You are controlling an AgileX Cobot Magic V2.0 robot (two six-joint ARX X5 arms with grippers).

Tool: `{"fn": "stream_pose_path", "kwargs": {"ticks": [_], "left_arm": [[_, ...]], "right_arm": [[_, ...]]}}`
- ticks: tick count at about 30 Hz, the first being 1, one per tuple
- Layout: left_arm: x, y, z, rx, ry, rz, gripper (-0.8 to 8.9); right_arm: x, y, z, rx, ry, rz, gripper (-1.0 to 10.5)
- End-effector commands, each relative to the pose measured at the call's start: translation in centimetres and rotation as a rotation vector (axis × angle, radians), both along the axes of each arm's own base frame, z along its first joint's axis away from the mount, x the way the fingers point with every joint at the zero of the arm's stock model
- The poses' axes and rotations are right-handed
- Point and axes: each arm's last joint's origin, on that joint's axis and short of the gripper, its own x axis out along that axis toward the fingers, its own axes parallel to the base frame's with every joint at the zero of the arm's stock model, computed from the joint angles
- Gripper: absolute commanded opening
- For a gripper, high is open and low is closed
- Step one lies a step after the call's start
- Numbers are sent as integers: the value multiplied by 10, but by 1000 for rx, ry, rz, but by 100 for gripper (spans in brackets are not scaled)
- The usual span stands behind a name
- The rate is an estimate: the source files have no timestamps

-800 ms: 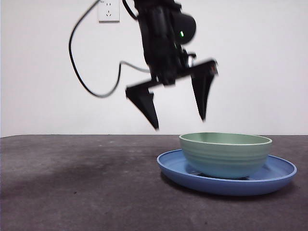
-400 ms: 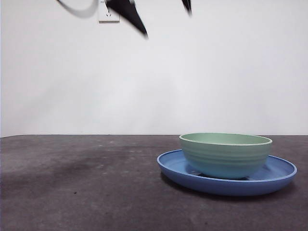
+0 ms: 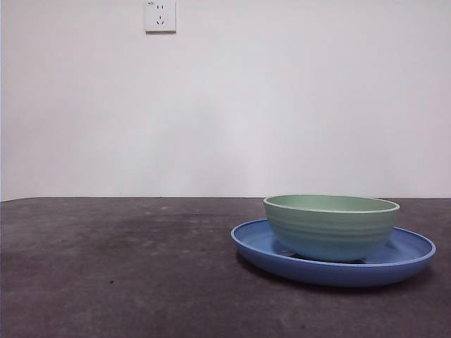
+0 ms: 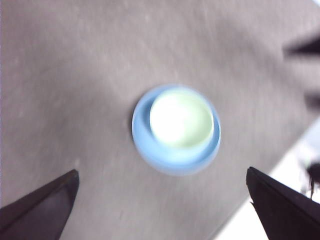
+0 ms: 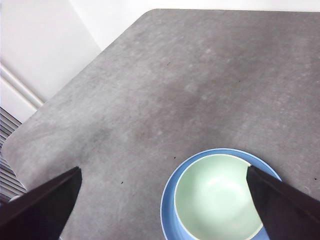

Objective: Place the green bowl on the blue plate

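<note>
The bowl (image 3: 331, 227) sits upright inside the plate (image 3: 268, 251), its base on the plate floor. In the front view the pair stands on the counter (image 3: 113, 267) at about 4 o'clock from picture centre, and no arm shows there. A wall socket (image 3: 160, 15) is at 11 o'clock on the white wall. The left gripper (image 4: 162, 200) is high above the counter, its jaws spread wide and holding nothing; its wrist view, which is blurred, looks straight down on the bowl (image 4: 181, 118) nested in the plate (image 4: 150, 150), off-centre toward one side of the rim. The right gripper (image 5: 165, 200) is also clear of the counter, jaws spread wide and holding nothing; its wrist view shows the bowl (image 5: 215, 197) in the plate (image 5: 169, 197), with one jaw overlapping the bowl's rim in the picture but not touching it.
</note>
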Motion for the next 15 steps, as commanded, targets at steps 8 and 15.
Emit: {"fn": "stream_pose_path", "kwargs": {"ticks": [8, 15], "left_arm": [[-97, 76, -24, -10, -108, -65, 598], [-125, 99, -73, -167, -240, -21, 598]], "right_arm": [[0, 1, 6, 0, -30, 8, 586], [0, 1, 6, 0, -30, 8, 586]]}}
